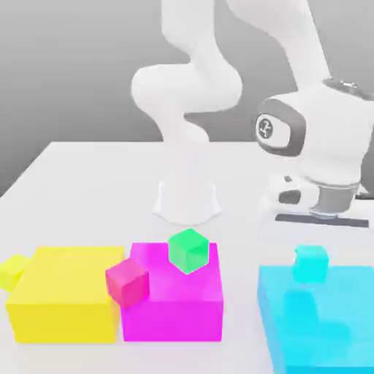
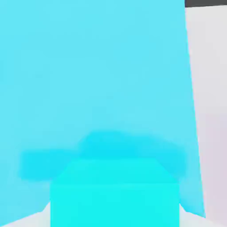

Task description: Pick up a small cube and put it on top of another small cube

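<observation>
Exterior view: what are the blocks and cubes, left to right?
Small yellow cube → big yellow block → small magenta cube → small green cube → small cyan cube, sitting over the big cyan block. The big magenta block spans under the magenta and green cubes.

Turquoise on turquoise: the small cube (image 1: 310,261) is a bright, plain cyan, and the big cyan block (image 1: 321,321) matches it almost exactly, its top carrying a darker blue shadow. The small green cube (image 1: 189,250) sits vivid against the big magenta block (image 1: 175,303). A deeper pink cube (image 1: 128,282), a big yellow block (image 1: 66,296), a lime-yellow cube (image 1: 12,270). White arm (image 1: 197,88), pale grey bench (image 1: 95,190).
</observation>
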